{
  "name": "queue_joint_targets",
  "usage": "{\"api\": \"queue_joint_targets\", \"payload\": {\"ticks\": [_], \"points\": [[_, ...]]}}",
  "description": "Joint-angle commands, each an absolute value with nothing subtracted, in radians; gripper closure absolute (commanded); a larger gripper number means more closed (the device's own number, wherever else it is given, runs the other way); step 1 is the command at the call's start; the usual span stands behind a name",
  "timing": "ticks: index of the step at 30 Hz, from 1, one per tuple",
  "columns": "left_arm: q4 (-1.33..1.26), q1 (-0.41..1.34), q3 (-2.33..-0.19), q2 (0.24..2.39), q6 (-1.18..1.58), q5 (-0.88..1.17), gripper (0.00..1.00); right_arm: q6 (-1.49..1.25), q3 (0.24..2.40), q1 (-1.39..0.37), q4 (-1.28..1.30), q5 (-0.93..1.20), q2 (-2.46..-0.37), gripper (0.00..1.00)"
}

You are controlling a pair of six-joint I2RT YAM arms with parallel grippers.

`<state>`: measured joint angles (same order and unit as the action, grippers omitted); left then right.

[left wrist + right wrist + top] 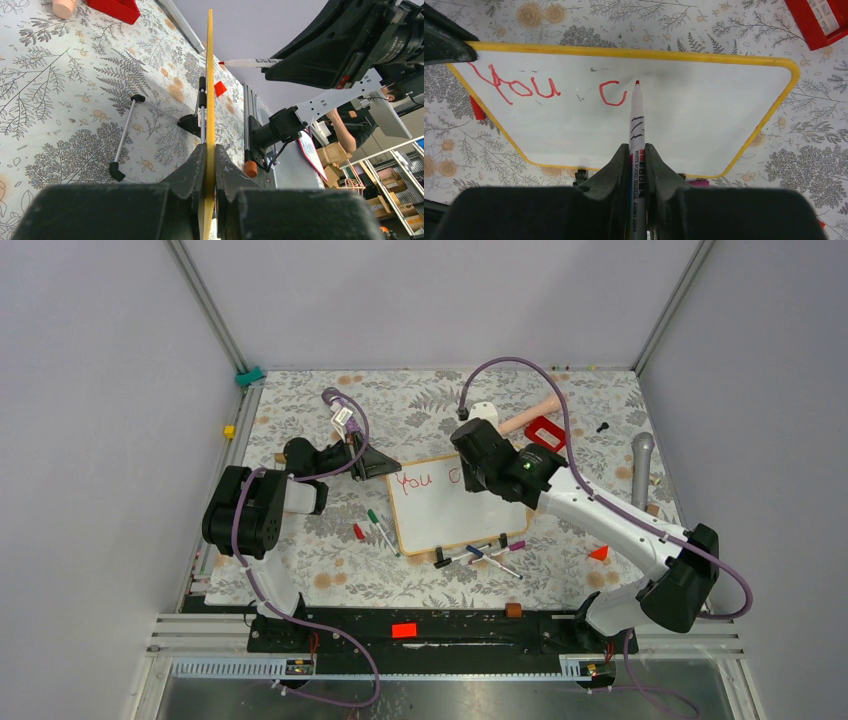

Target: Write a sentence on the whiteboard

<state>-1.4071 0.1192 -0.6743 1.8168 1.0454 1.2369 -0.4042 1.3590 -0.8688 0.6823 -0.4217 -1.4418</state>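
Note:
The whiteboard [455, 512] is held tilted up over the floral table, its frame yellow in the wrist views [704, 54]. My left gripper [383, 464] is shut on its left edge; in the left wrist view the board's thin edge [210, 75] runs between the closed jaws [210, 167]. The sentence [519, 87] reads "You c" in red at the top left [412, 480]. My right gripper [637, 155] is shut on a white whiteboard marker [636, 115] over the board [472, 452]. Its red tip sits just right of the "c", very close to the surface [247, 63].
Several loose markers lie by the board's near edge [490, 555] and to its left [380, 530]. A red box [545, 432], a pink cylinder [530, 416] and a grey cylinder [641, 465] are at the back right. A small red piece [598, 553] lies under the right arm.

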Motion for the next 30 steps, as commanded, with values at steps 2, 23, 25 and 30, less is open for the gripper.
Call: {"api": "queue_joint_targets", "payload": {"ticks": [2,23,25,30], "points": [[-1.472,0.119,-0.688,1.807,1.034,1.271,0.98,-0.399,1.368,-0.834,0.682,-0.446,-1.427,1.0],[-1.473,0.12,-0.69,1.808,1.034,1.27,0.98,-0.41,1.35,-0.813,0.688,-0.398,-1.44,1.0],[-1.473,0.119,-0.69,1.81,1.034,1.27,0.98,-0.411,1.35,-0.813,0.692,-0.401,-1.443,1.0],[-1.472,0.119,-0.689,1.812,1.034,1.27,0.98,-0.414,1.356,-0.812,0.71,-0.415,-1.457,1.0]]}}
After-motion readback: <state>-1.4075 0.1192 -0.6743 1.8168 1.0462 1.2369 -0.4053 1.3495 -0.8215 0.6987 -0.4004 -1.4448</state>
